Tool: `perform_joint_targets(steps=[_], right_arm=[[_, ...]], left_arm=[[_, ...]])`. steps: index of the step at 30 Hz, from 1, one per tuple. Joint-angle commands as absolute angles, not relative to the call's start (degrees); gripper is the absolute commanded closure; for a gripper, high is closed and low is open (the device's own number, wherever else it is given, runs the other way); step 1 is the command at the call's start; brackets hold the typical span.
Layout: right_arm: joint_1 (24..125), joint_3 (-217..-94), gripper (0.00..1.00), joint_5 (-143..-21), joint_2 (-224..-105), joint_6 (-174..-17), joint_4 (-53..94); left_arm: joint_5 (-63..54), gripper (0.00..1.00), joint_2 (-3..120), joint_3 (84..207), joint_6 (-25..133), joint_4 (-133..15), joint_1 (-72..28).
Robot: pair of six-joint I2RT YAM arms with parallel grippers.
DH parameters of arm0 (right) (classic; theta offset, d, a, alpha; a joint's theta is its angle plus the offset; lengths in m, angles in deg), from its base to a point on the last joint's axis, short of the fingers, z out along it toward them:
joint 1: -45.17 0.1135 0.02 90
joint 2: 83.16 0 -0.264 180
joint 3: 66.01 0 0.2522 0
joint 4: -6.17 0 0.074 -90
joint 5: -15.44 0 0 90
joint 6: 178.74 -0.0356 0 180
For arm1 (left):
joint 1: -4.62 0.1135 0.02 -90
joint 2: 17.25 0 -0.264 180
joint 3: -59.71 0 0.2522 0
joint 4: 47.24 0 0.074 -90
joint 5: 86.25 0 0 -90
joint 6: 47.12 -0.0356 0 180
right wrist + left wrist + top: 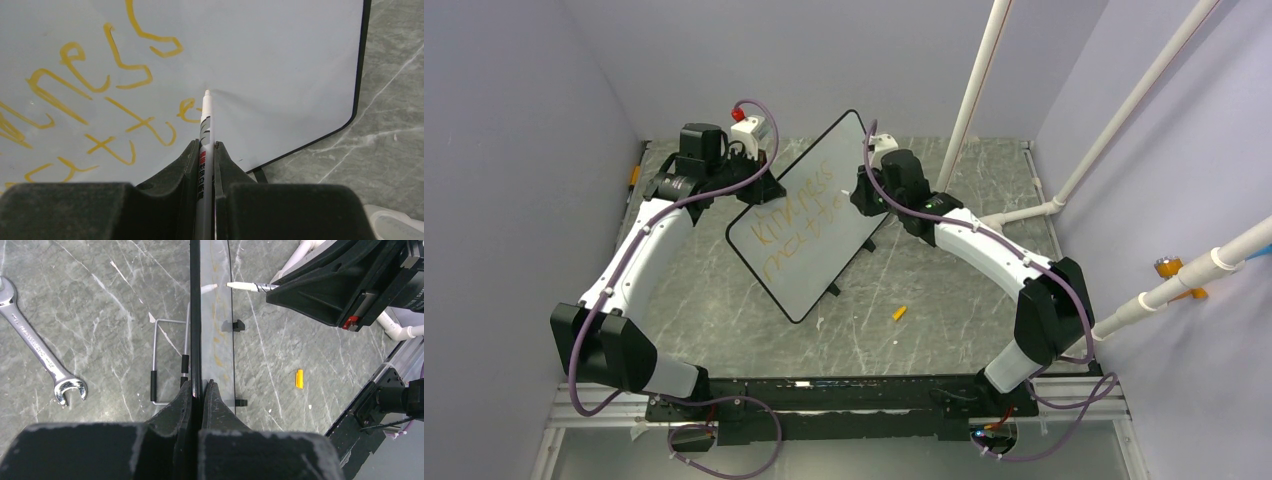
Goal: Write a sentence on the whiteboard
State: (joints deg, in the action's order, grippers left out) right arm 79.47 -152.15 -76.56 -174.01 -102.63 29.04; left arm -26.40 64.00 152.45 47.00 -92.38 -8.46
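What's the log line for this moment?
left gripper: shut on whiteboard edge | right gripper: shut on marker, tip by last letter | sentence: two orange lines

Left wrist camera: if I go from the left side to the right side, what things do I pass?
Wrench → wire stand → whiteboard, seen edge-on and pinched by the left claw → marker → little orange piece.

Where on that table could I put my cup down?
The widest bare stretch of grey marbled table lies in front of the white black-framed whiteboard, between both arms, beside a small orange cap. Crowded around the board: the left gripper clamps its edge, the right gripper points a white marker at it, a steel wrench lies behind.
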Motion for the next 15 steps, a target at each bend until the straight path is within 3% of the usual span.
perform_joint_targets(steps=[1,15], right_arm=[[78.8,-154.3,1.0,-77.9,-174.2,-102.8,24.9],[78.4,-153.6,1.0,-80.4,-176.0,-102.7,23.1]], left_arm=[[-18.2,1.0,65.9,150.5,38.8,-99.0,-8.0],[-18.1,1.0,66.1,150.5,38.7,-99.1,-8.0]])
